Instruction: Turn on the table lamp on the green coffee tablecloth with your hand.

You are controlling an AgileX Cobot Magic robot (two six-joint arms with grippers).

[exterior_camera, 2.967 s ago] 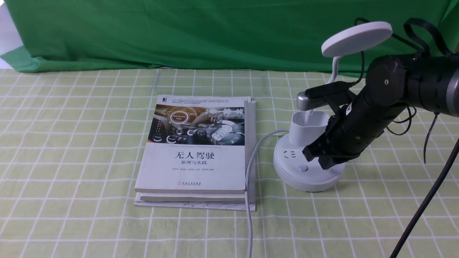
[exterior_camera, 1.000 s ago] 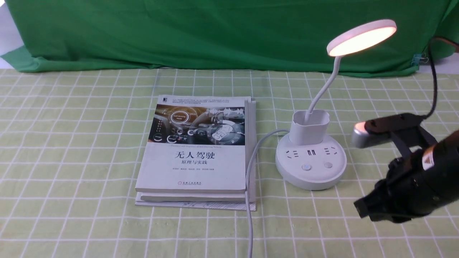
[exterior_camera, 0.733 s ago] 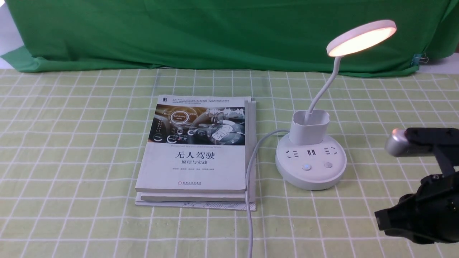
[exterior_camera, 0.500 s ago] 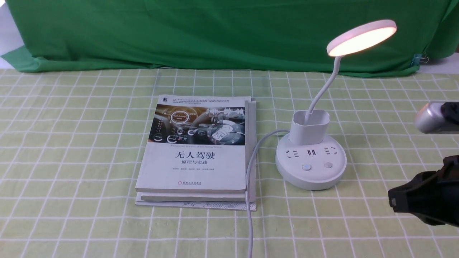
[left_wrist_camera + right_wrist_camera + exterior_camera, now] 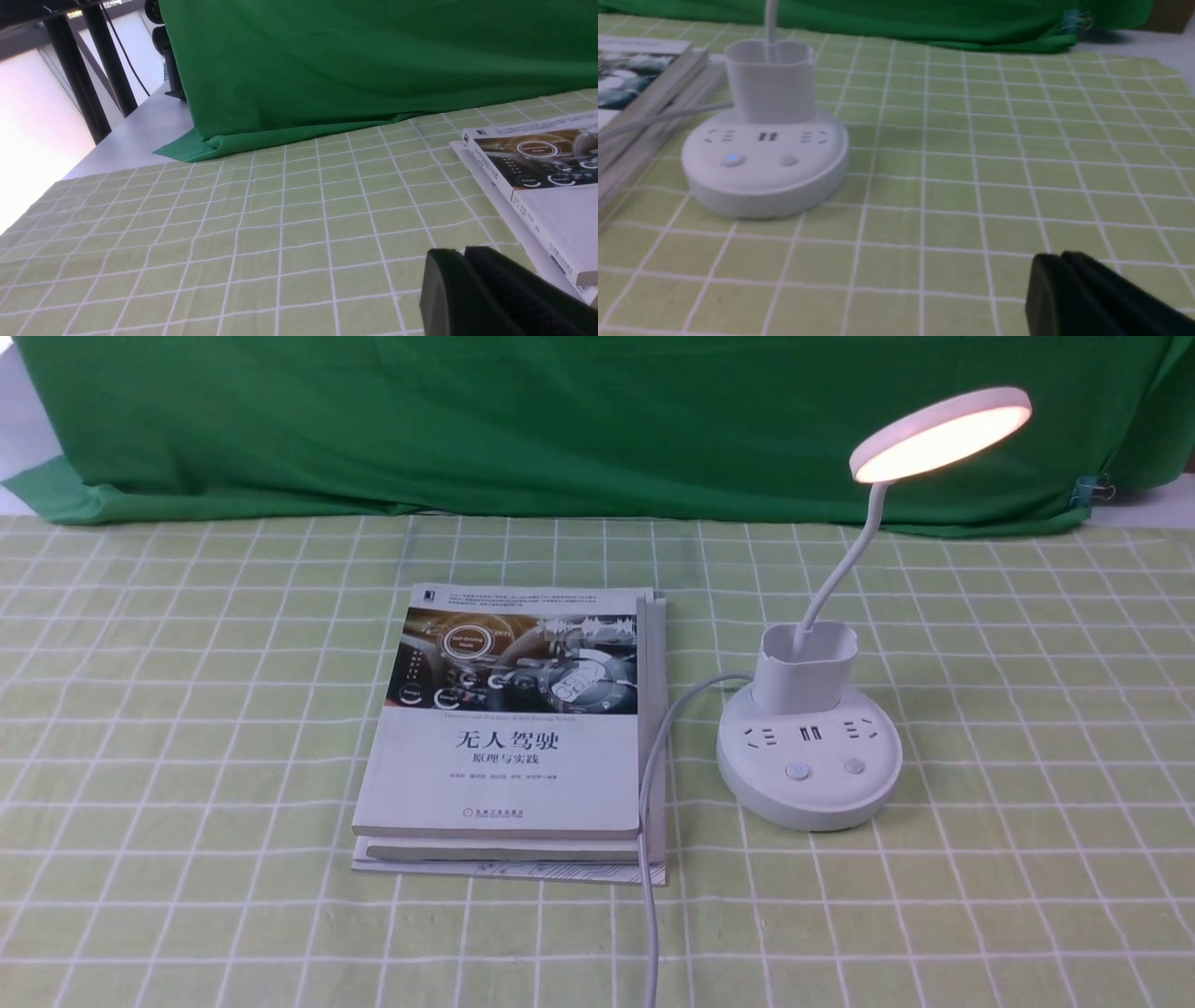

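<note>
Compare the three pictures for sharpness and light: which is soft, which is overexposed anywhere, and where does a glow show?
Front view: sharp, evenly lit, the table lamp head glowing warm. Left wrist view: crisp on the books, but the far background beside the backdrop is blown out white. Right wrist view: soft and blurred throughout, with a faint blue glow on one base button.

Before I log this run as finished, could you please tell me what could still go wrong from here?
1. The white power cord runs along the edge of the book stack to the near table edge; a snag there could drag the table lamp, which is lit.
2. The lamp head leans out past the base on a thin neck, so a bump might tip it.
3. The right gripper is moving well over the green coffee tablecloth; if it came down, it could catch the cloth.
</note>
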